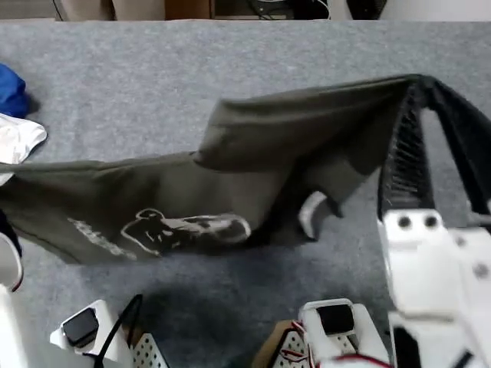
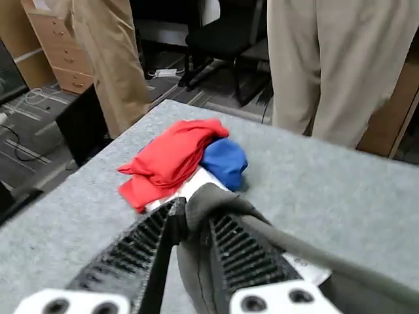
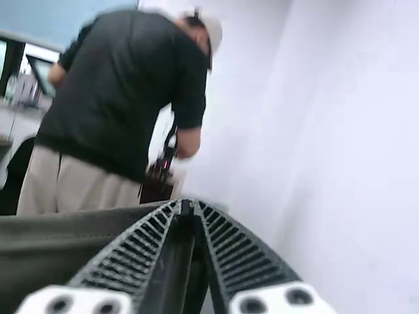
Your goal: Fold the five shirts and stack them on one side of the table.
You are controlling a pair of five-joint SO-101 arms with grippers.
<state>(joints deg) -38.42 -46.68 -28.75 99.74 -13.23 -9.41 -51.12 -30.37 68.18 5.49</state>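
Note:
An olive shirt (image 1: pixel 230 176) with a pale print hangs stretched across the grey table (image 1: pixel 138 84), lifted at both ends. At the far right, my right gripper (image 1: pixel 418 80) is shut on one raised corner; in the right wrist view its fingers (image 3: pixel 186 208) are pinched on the olive cloth (image 3: pixel 72 242). My left gripper (image 2: pixel 193 212) is shut on the shirt's other end (image 2: pixel 219 196), above the table's left side. Beyond it lie a red shirt (image 2: pixel 170 160), a blue shirt (image 2: pixel 224 162) and a white shirt (image 2: pixel 196 183) in a crumpled heap.
The blue shirt (image 1: pixel 11 88) and white shirt (image 1: pixel 19 138) sit at the table's left edge in the high view. The arm bases (image 1: pixel 92 330) (image 1: pixel 337 322) stand along the near edge. A small white piece (image 1: pixel 311 213) shows under the hanging shirt. People stand beyond the table.

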